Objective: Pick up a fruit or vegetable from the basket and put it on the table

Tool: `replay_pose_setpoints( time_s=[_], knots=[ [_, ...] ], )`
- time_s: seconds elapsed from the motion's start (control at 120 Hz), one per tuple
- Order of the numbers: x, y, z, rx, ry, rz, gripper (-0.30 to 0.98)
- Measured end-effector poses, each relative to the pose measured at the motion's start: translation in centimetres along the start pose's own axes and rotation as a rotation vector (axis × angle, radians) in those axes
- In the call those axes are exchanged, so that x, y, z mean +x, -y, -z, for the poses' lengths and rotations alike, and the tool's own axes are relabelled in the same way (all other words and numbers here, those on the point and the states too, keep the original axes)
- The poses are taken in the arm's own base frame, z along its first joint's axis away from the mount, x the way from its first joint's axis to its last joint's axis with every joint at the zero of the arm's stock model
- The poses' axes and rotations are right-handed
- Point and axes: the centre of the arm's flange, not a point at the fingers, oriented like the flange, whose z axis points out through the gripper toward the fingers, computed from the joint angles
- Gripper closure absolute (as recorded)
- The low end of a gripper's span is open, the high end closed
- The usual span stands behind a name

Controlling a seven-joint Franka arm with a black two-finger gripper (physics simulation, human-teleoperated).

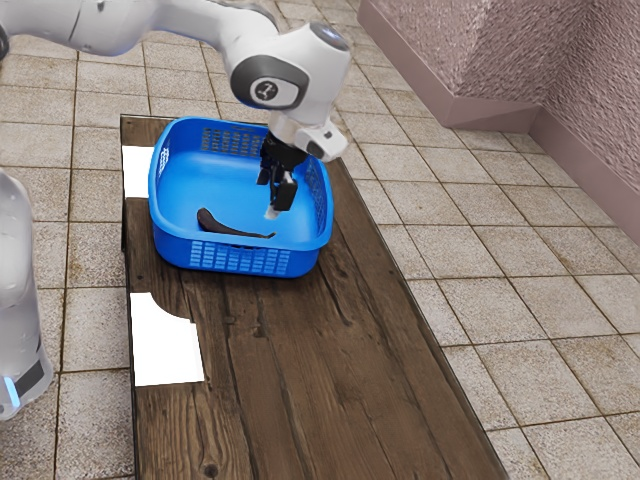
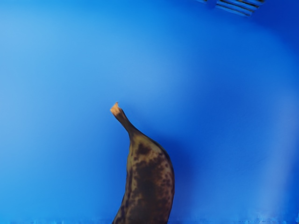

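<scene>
The dark brown wooden table [image 1: 290, 370] is streaked with near-black grain. Plain white marks its edge at the exterior view's left: one flat white patch [image 1: 135, 178] near the far corner, another flat white patch [image 1: 163, 350] farther along. The slatted plastic basket [image 1: 240, 258] is bright blue. Within its rim, the curved, brown-skinned banana [image 2: 149, 186] is olive-brown with dark blotches and freckles, its stem end pale orange-tan. The gripper [image 1: 275, 192] is black, the smooth arm [image 1: 100, 27] white with dark grey panels.
</scene>
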Motion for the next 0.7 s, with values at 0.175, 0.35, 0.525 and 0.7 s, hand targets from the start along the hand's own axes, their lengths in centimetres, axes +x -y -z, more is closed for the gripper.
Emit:
replay_pose_setpoints(
  time_s=[0.175, 0.35, 0.525, 0.7],
  knots=[
    [-2.6, -0.4, -3.5, 0.015, 0.018, -0.043, 0.0],
    [-3.8, -0.6, -5.3, 0.044, 0.019, -0.087, 0.0],
    [-3.8, -0.7, -5.4, 0.098, 0.018, -0.15, 0.0],
    [-4.8, 0.0, -7.5, 0.1, 0.045, -0.188, 0.0]
  ],
)
